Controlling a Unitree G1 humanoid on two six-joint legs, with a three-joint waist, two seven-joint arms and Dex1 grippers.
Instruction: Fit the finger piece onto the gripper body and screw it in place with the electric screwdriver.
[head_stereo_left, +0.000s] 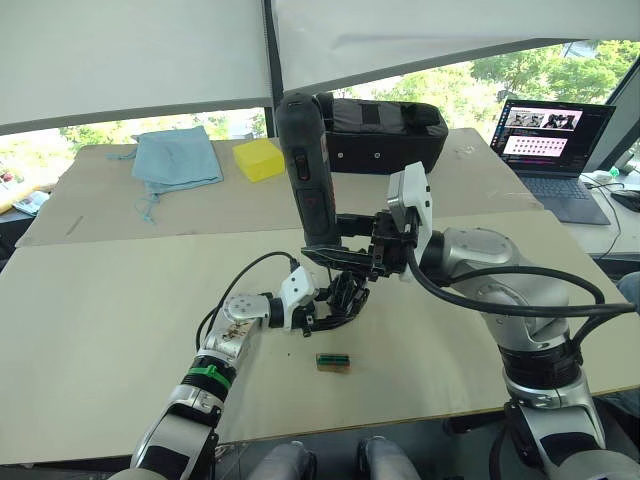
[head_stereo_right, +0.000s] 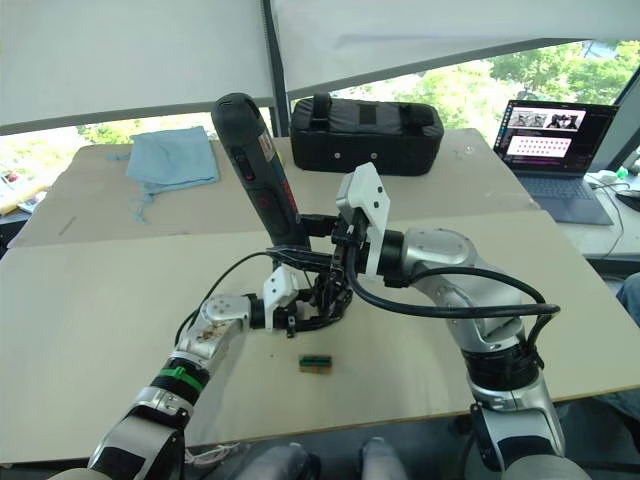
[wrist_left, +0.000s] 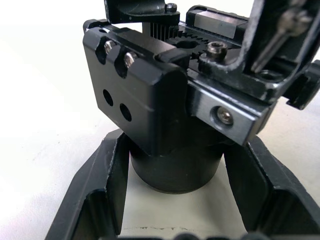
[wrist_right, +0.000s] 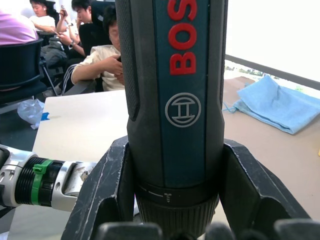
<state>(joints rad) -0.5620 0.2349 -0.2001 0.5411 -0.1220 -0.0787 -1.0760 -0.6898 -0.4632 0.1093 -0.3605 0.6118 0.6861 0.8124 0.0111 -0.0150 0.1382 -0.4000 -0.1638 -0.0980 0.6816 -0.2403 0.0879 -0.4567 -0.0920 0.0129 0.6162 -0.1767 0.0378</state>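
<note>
My right gripper (head_stereo_left: 338, 247) is shut on the electric screwdriver (head_stereo_left: 303, 165), a thick dark tool with red lettering (wrist_right: 182, 35), held nearly upright with its bit end down. Just below it, my left gripper (head_stereo_left: 338, 300) is shut on the gripper body (wrist_left: 150, 90), a chunky black block with screws and a round base, held a little above the table. The metal bit (wrist_left: 281, 27) comes down at one top corner of the body. There a black part (wrist_left: 252, 47) sits on the body; I cannot tell whether it is the finger piece.
A small green-and-brown block (head_stereo_left: 333, 362) lies on the table just in front of the grippers. Further back are a large black case (head_stereo_left: 385, 130), a yellow block (head_stereo_left: 258, 158) and a blue cloth (head_stereo_left: 178, 157). A laptop (head_stereo_left: 555, 135) stands at the far right. Seated people (wrist_right: 100, 55) are in the background.
</note>
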